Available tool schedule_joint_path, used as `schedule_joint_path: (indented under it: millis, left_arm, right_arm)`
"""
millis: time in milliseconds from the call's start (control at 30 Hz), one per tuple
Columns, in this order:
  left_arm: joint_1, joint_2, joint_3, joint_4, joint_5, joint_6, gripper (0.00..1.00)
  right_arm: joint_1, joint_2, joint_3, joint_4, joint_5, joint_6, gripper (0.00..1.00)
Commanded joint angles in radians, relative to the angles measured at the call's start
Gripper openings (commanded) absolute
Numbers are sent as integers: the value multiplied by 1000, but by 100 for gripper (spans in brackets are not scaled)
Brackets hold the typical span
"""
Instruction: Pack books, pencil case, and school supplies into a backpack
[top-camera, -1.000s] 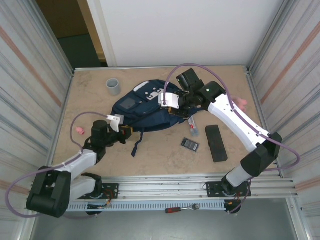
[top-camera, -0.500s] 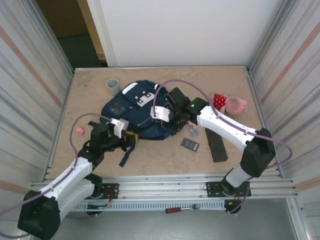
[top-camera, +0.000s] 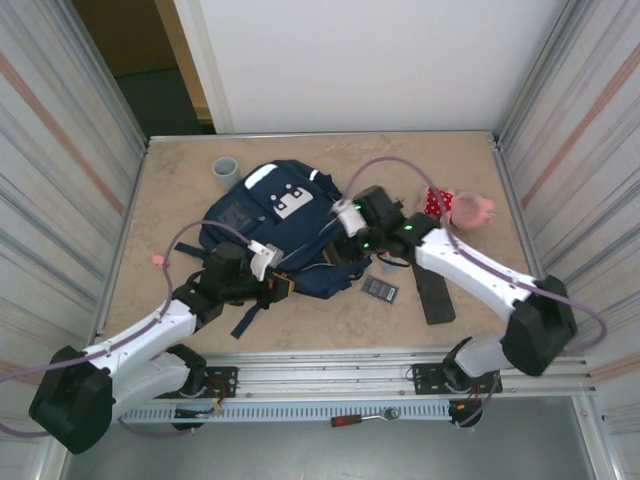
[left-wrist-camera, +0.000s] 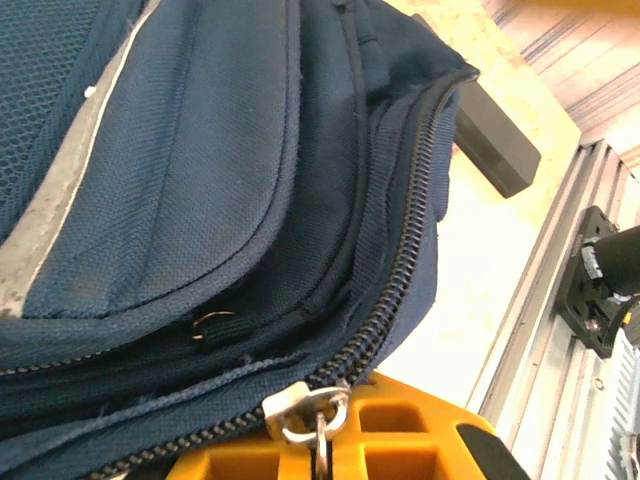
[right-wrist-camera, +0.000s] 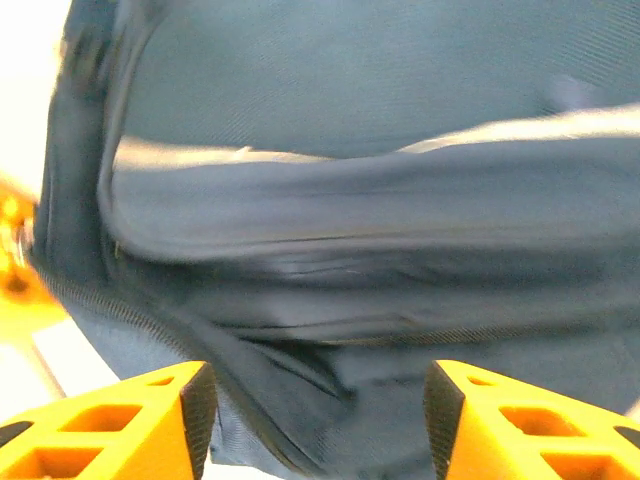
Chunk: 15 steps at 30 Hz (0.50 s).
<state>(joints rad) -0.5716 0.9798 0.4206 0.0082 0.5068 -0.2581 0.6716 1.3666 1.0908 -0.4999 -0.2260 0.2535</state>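
The navy backpack (top-camera: 262, 218) lies mid-table with its white patches up. My left gripper (top-camera: 281, 285) is at its near edge, shut on the metal zipper pull (left-wrist-camera: 320, 432), with the slider (left-wrist-camera: 297, 408) just above the yellow fingers (left-wrist-camera: 405, 435). My right gripper (top-camera: 347, 252) is against the bag's right side, open, with blurred navy fabric (right-wrist-camera: 330, 250) ahead of the jaws and nothing gripped. A dark grey grid-faced supply piece (top-camera: 380, 290) lies on the table to the right of the bag. The black oblong pencil case (top-camera: 432, 288) lies beside it. The books are hidden.
A pink and red plush toy (top-camera: 457, 207) sits behind the right arm. A grey cup (top-camera: 226, 172) stands at the back left. A small pink item (top-camera: 158, 260) lies at the left. Metal walls close in both sides, and a rail (top-camera: 380, 372) runs along the near edge.
My right gripper has opened and come down toward the near right side of the backpack. The left gripper has drawn the zipper pull rightward, and the backpack has shifted.
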Motion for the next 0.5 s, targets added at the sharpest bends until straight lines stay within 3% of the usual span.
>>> schedule_joint_path:
  millis: [0,133,300,467]
  left_arm:
    - [-3,-25,1,-11,-47,10,0]
    - [-7,-21,-1,-48,-39,28,0]
    - [-14,-21,-26,-50,-37,34,0]
    - [-28,-29,-46,-41,-60,19,0]
  right_arm:
    - [-85,-95,-118,19,-42,603,60]
    - [-121,-124,-237,91,-66,785,65]
    - [-119,-21,-243,194,-184,901,72]
    - [-91,26,-270,128,-49,957,73]
